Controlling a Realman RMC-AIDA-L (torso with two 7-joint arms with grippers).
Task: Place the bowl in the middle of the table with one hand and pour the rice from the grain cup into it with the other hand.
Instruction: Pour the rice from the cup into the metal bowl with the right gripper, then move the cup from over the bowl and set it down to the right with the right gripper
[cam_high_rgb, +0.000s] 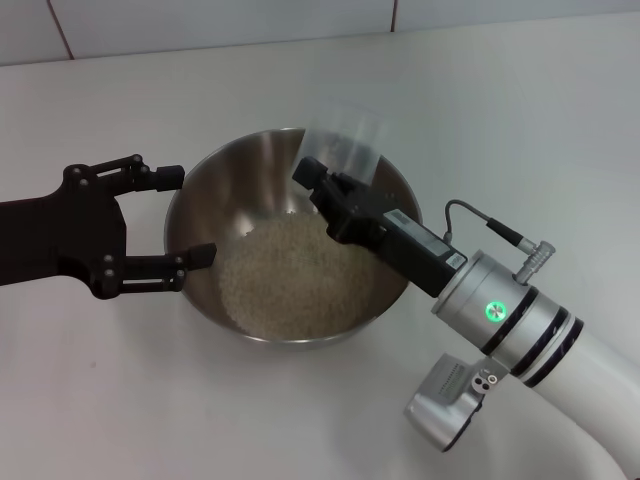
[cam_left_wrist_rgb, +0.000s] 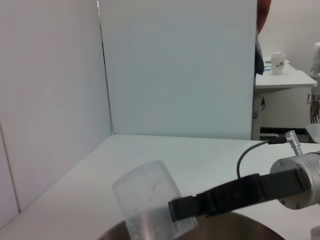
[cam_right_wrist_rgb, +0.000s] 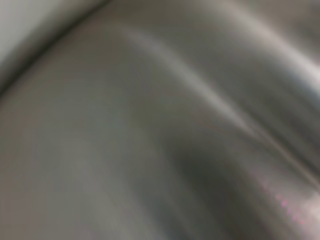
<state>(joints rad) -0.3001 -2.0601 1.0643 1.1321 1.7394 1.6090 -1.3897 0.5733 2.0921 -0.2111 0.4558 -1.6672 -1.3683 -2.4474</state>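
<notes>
Overhead, the right gripper (cam_high_rgb: 318, 172) pinches the upturned grain cup (cam_high_rgb: 344, 134) above the bowl (cam_high_rgb: 385, 280) of rice (cam_high_rgb: 285, 275).

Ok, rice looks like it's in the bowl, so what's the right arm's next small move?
Probably lift the grain cup back upright and clear of the bowl. The right gripper holds it inverted over the rim, apparently empty, with the rice heaped inside. The left gripper straddles the left rim.

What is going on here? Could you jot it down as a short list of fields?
bowl: steel, on the white table
rice: heaped inside the bowl
grain cup: clear, upended over the bowl, looks empty
right gripper: over the bowl, shut on the grain cup
left gripper: fingers open, spanning the bowl's left rim
</notes>
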